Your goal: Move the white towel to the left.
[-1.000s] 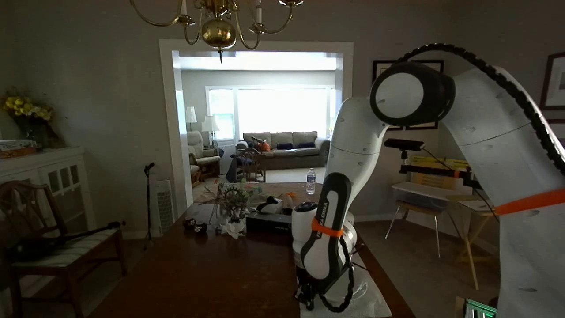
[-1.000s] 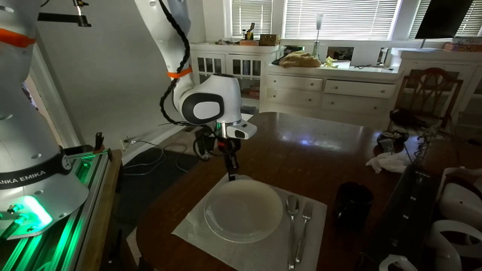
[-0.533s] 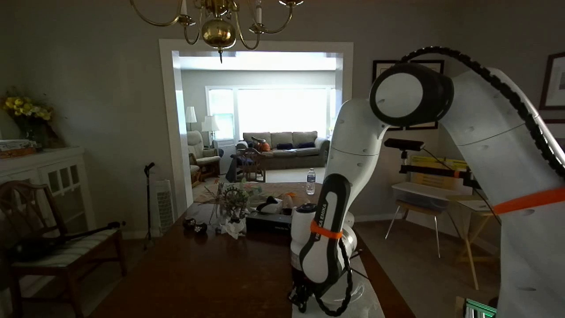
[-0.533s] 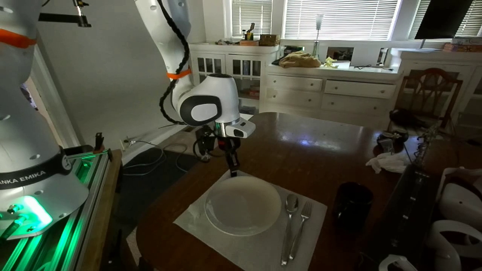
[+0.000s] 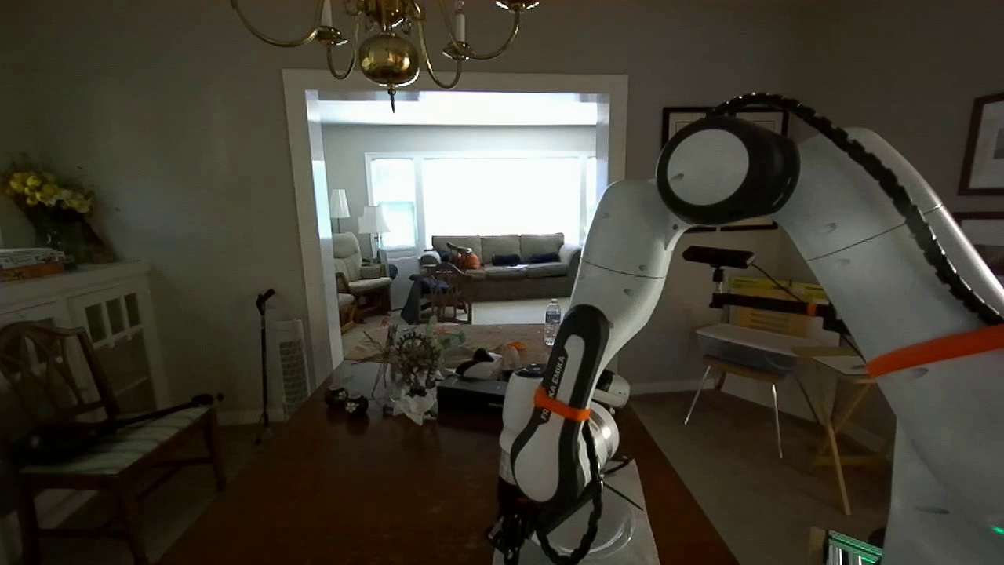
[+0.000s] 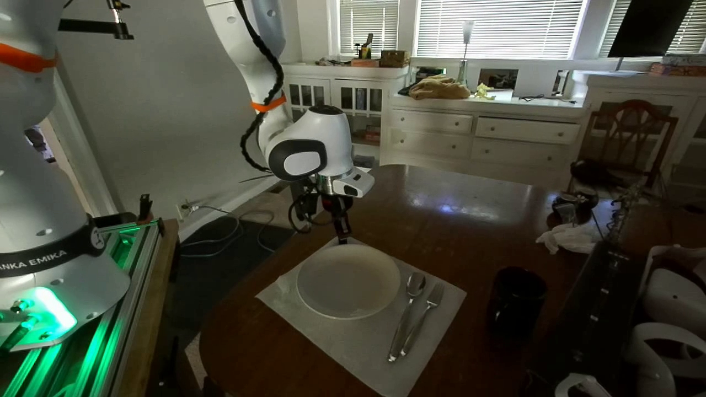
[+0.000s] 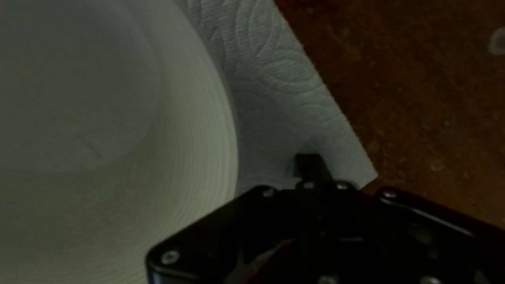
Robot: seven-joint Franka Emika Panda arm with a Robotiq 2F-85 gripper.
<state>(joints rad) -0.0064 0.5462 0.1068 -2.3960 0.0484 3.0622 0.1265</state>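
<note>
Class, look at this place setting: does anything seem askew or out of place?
In an exterior view, the spoon and fork beside the plate on the white towel don't look askew: they lie close together, roughly parallel. Crumpled white material on the table looks stray.

Home dining rm: chandelier (image 5: 388,59), tbl (image 5: 376,486), sofa (image 5: 502,278) beyond.

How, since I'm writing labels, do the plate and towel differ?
The plate is round; the towel has straight edges and corners. The towel is embossed with loops; the plate shows none. The plate is smaller and lies on top; the towel spreads beneath. Both look pale.
</note>
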